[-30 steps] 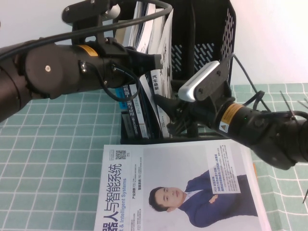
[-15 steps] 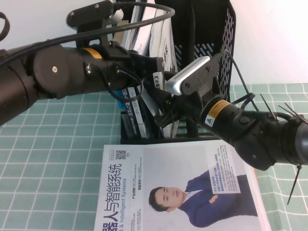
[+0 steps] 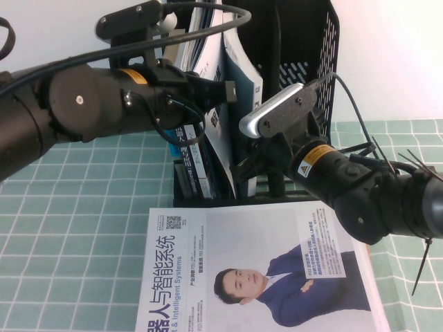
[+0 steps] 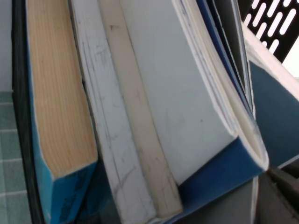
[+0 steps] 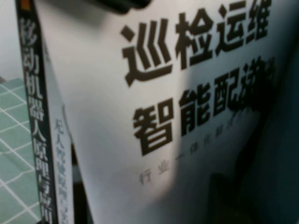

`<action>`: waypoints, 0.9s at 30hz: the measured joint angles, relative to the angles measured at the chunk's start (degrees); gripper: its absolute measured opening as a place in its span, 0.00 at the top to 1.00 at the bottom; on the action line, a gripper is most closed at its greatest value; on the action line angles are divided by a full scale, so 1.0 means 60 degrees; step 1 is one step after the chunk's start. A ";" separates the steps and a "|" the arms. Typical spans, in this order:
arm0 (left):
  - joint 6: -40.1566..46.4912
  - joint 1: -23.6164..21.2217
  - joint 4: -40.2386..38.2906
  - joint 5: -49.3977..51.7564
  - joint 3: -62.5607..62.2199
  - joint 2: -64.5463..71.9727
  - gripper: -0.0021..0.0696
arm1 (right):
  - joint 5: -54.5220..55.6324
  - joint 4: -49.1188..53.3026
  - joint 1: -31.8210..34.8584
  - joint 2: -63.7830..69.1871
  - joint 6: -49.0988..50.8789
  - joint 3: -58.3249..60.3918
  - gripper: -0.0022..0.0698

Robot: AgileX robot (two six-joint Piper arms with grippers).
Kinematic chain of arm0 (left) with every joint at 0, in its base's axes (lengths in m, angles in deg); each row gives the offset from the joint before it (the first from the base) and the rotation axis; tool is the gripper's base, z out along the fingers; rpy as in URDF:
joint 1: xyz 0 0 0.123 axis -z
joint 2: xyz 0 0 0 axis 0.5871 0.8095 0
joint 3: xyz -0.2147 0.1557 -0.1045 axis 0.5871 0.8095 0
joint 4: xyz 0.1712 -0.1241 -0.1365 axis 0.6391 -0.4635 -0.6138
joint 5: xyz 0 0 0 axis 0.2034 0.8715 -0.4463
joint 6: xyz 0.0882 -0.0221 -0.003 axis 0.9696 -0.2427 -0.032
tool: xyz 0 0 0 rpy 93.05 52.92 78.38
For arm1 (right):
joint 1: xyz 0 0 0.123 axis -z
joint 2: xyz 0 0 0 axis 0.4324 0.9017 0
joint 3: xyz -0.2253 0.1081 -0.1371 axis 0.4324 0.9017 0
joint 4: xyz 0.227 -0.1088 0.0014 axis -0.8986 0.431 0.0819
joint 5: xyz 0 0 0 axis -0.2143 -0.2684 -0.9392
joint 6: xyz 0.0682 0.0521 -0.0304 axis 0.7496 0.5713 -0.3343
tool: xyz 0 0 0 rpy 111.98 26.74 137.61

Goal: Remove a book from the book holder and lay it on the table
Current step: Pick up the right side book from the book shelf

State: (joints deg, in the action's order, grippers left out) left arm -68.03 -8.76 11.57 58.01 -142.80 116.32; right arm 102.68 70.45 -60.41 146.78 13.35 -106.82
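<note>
A black mesh book holder (image 3: 304,48) stands at the back of the table with several upright, leaning books. My left gripper (image 3: 225,91) reaches in from the left, high among the book tops, against a blue-covered book (image 3: 243,66). The left wrist view shows that blue cover (image 4: 219,172) bent over white pages, beside white books and a tan-edged book (image 4: 60,102). My right gripper (image 3: 243,168) is low at the holder's front, around the edge of a blue-covered book. A large magazine (image 3: 263,270) lies flat on the table in front.
A green checked mat (image 3: 69,228) covers the table. The flat magazine fills the near middle and right. Cables and black zip ties (image 3: 415,166) trail off the right arm. The holder's right compartment (image 3: 297,69) holds no books.
My right arm has moved left and closer to the holder's front. The blue-covered book now shows leaning at the top, where a white cover showed before. The left arm has shifted slightly.
</note>
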 joint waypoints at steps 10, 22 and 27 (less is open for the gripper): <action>-0.0051 0.0000 0.0000 -0.0023 0.0000 0.0000 0.97 | 0.0772 -0.0758 -0.0148 0.0000 -0.0208 0.0317 0.78; 0.0069 0.0000 0.0000 -0.0514 0.0000 -0.0383 0.97 | 0.2910 -0.2795 -0.0446 -0.0278 -0.0793 0.1352 0.78; 0.0169 0.0000 0.0000 -0.0629 -0.0067 -0.0631 0.97 | 0.2928 -0.2820 -0.0466 -0.0709 -0.0810 0.1352 0.78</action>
State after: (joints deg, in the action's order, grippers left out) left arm -67.02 -8.76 11.57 54.24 -143.20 112.53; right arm 120.24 53.52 -63.21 142.53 8.49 -98.71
